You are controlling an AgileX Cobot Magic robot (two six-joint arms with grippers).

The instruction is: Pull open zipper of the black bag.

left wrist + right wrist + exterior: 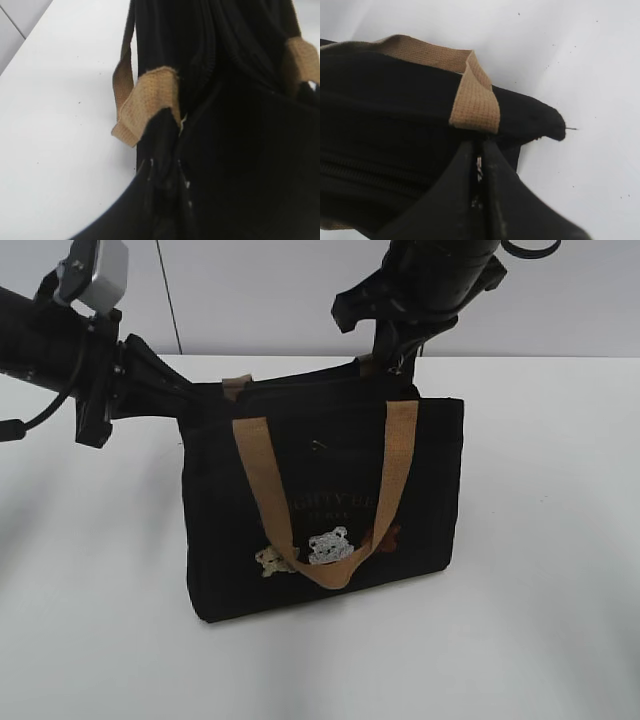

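The right jaws [479, 172] are pinched together on a small silvery tab at the black bag's [330, 500] right top corner — apparently the zipper [370, 172] pull. The left jaws [167, 165] clamp the bag's top edge at its left end. The bag stands upright on the white counter [540, 620].

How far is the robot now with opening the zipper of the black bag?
Done: both grippers are at the black bag; the left gripper pinches fabric at its left top end. In hand: the right gripper is closed on something silvery, probably the pull tab. Left: nothing, the zipper looks pulled open.
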